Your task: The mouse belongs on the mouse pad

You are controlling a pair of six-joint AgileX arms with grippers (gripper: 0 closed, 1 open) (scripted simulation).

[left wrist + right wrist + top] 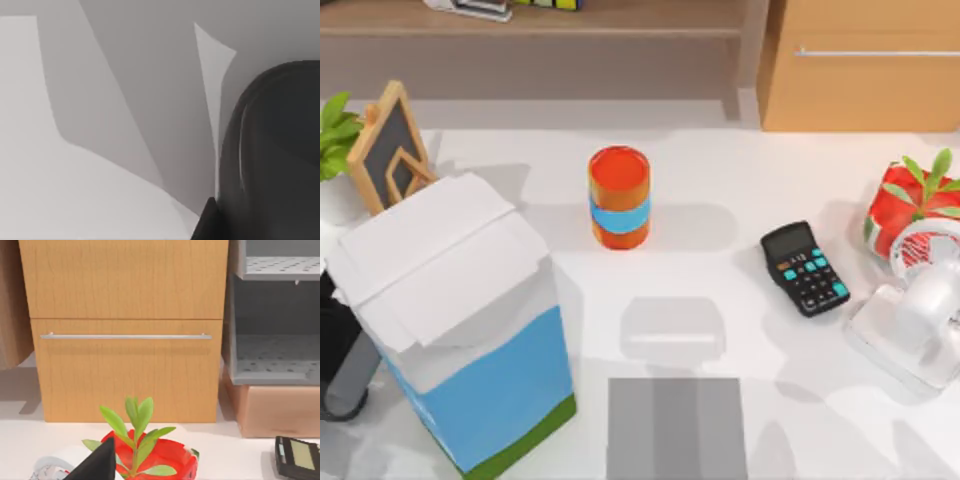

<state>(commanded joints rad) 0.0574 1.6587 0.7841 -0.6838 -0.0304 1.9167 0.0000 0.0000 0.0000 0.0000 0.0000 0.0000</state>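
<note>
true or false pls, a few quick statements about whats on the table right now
1. The mouse already sits on the mouse pad. False: nothing lies on the pad.
2. The orange can stands upright. True.
3. The calculator lies on the top view's left side of the can. False: it lies to the can's right, on the white table.
4. The red pot with a green plant is at the table's right side. True.
5. The blue and white carton is the smallest thing on the table. False: it is far bigger than the can or the calculator.
</note>
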